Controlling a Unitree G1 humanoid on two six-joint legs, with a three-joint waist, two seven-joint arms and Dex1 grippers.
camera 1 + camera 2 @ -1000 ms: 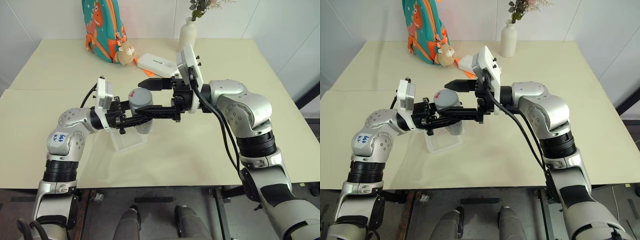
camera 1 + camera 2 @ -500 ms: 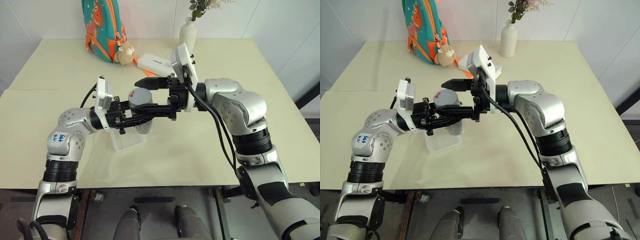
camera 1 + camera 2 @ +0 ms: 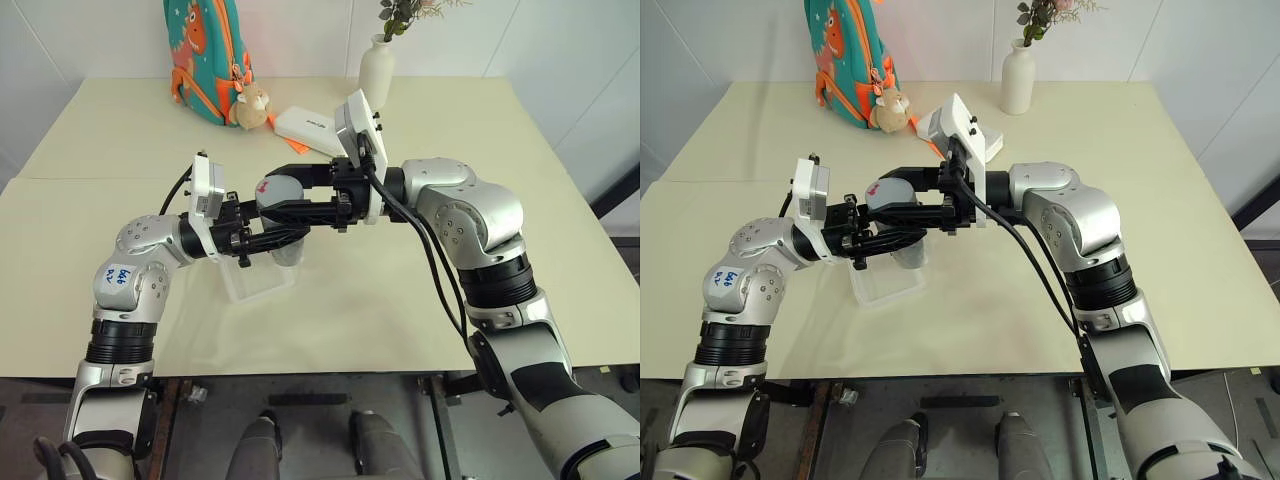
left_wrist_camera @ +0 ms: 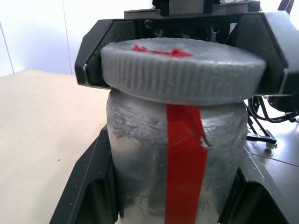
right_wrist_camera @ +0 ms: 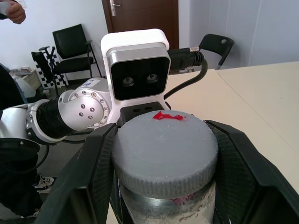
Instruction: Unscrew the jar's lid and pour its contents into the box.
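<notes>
The left gripper (image 3: 262, 238) is clamped round the body of the jar (image 4: 177, 158), holding it upright in the air just above the box (image 3: 262, 283); the jar's lower part is largely masked by the black fingers in the head views, and its base is cut off in the left wrist view. The right gripper (image 3: 290, 197) reaches in from the opposite side with its two fingers closed against the ribbed edge of the lid (image 5: 164, 154), one on each side (the right wrist view shows both pads pressed to the rim); the lid sits on top of the jar, its red mark uppermost. A red strip runs down the jar's side; the contents are hidden inside the silvery wall. The box lies on the table (image 3: 420, 290), partly covered by the jar and the left arm; nothing can be made out inside it. Further back stand a white vase (image 3: 376, 68), a white oblong case (image 3: 312, 127) partly hidden behind the right wrist, and a colourful backpack (image 3: 205, 55).
</notes>
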